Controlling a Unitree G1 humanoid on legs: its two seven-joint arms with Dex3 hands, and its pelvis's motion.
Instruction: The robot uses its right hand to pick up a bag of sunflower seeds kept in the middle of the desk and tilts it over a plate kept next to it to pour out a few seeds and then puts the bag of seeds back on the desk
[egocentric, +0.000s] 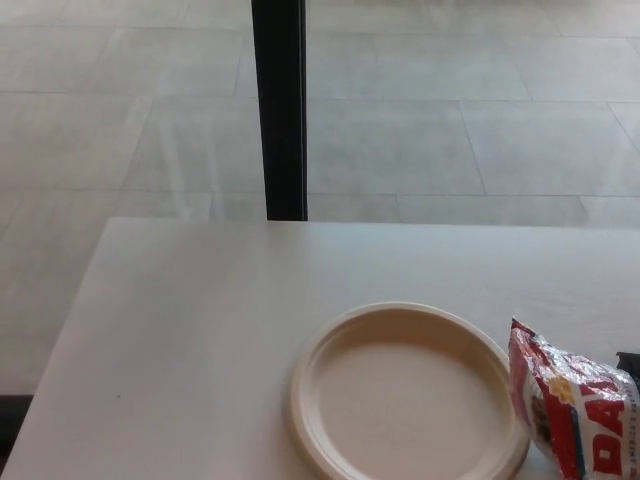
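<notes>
Table (200, 300) white, black post (279, 110) at 12 o'clock beyond. Plate (405, 400) cream, its bowl bare. Seed bag (570, 410) at plate's 3 o'clock, touching the rim. Right robot hand (630, 361): dark sliver, grip state cannot tell.

Barely any robot in shot, just a sliver of the black right hand (630, 361) poking in at the right edge. Can't tell finger pose. Left hand out of view entirely.
</notes>
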